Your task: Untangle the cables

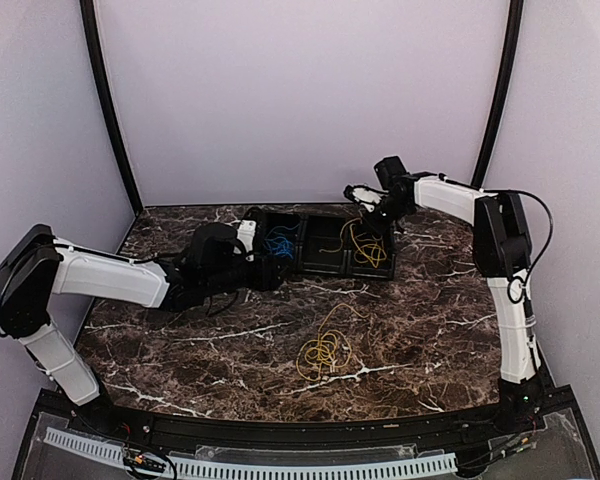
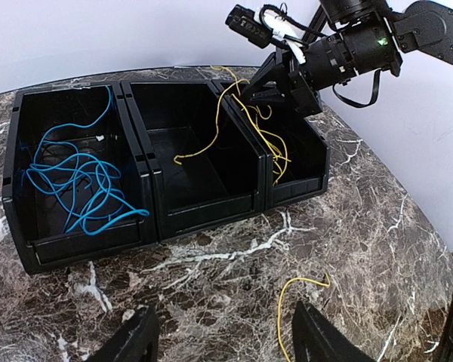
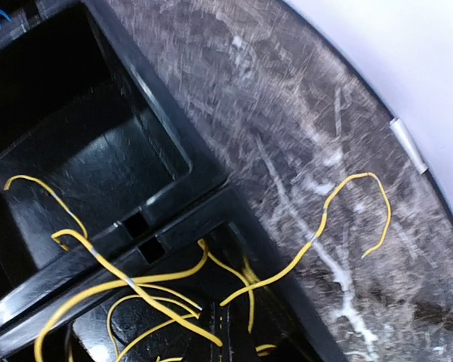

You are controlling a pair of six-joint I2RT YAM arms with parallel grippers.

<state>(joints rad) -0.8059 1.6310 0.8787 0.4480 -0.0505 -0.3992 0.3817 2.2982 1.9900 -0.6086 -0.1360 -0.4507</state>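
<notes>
Right jaws, closed, pinch yellow cables point(image 1: 365, 245) above the right bin point(image 2: 300, 190); left jaws gape empty above the bench point(image 2: 211, 264).

Left claw point(image 2: 226, 341) shows only two spread finger stubs, cut by the bottom edge in front of the bins point(image 2: 204, 210); a loose yellow cable point(image 2: 285, 309) there runs off the same edge; right claw point(image 2: 251, 87), clamped on the yellow cables point(image 3: 315, 237) over the bins' right end, blends black into black, tips indistinct; the right wrist view is smeared across the tabletop point(image 3: 287, 113) beside the bins, its cables cropped below.
</notes>
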